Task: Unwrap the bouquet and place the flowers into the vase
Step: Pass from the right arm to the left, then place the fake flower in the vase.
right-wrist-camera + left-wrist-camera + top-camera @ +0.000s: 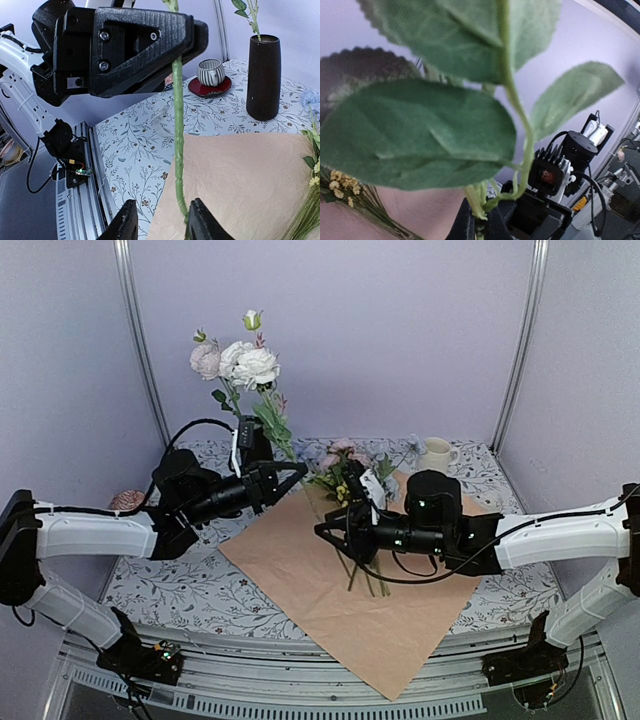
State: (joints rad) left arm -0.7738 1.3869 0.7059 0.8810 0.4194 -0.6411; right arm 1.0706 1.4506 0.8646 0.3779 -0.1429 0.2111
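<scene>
The left gripper's jaws are pressed together on a long green stem, pinching it at their tips. The stem runs down from there to the right gripper. The right gripper's jaws stand spread apart with the stem between them, lying against one finger and clear of the other. Broad, saw-edged green leaves branch off the stem just above the left jaws. Higher up, white and pale pink blooms and a small bud stand against the back wall.

Under both grippers the wrapping paper lies spread flat with its tan side up, on a table covered in a leaf-patterned cloth. The remaining flowers, pink, pale blue and yellow, lie at the paper's far edge, their stems pointing toward the arms. The tall matte-black vase stands upright on the cloth just beyond the paper, with a leafy stem rising from its mouth. Near it a striped cup sits on a red saucer. A cream mug stands at the far right.
</scene>
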